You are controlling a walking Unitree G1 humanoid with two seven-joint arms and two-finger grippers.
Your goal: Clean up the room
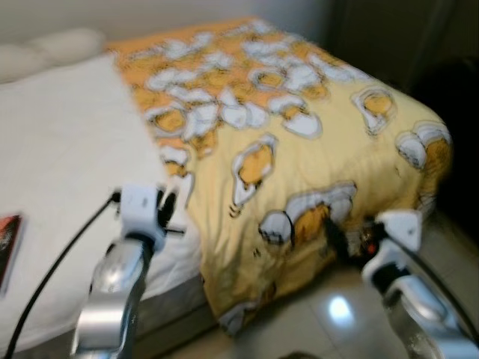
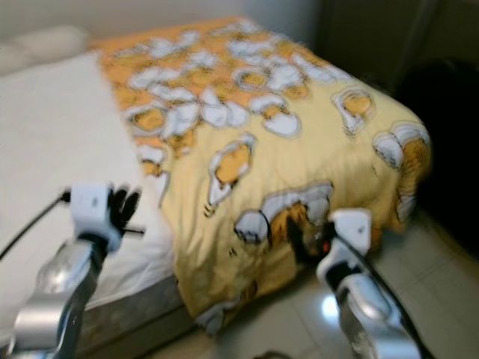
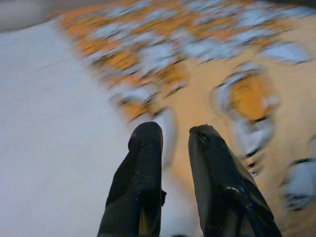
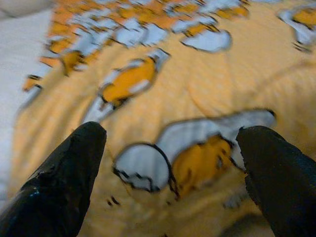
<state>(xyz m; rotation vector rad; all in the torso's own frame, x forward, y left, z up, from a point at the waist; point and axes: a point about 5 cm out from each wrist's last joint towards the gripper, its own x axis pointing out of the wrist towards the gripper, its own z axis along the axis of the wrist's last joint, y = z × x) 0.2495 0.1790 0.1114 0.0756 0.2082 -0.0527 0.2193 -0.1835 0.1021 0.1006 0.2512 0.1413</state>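
Just ahead of right fingers (image 4: pixel 74 168): blanket (image 4: pixel 207 89)

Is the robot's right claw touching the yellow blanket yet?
Cannot tell. In the right wrist view the right gripper is wide open around the yellow blanket, but blur hides whether the fingertips meet the cloth.

A yellow blanket (image 1: pixel 299 142) printed with white-and-orange cartoon figures covers the right half of the bed (image 1: pixel 60 149), spread fairly flat. Its near edge hangs over the bed's near right corner toward the floor, and its left edge lies on the white sheet.
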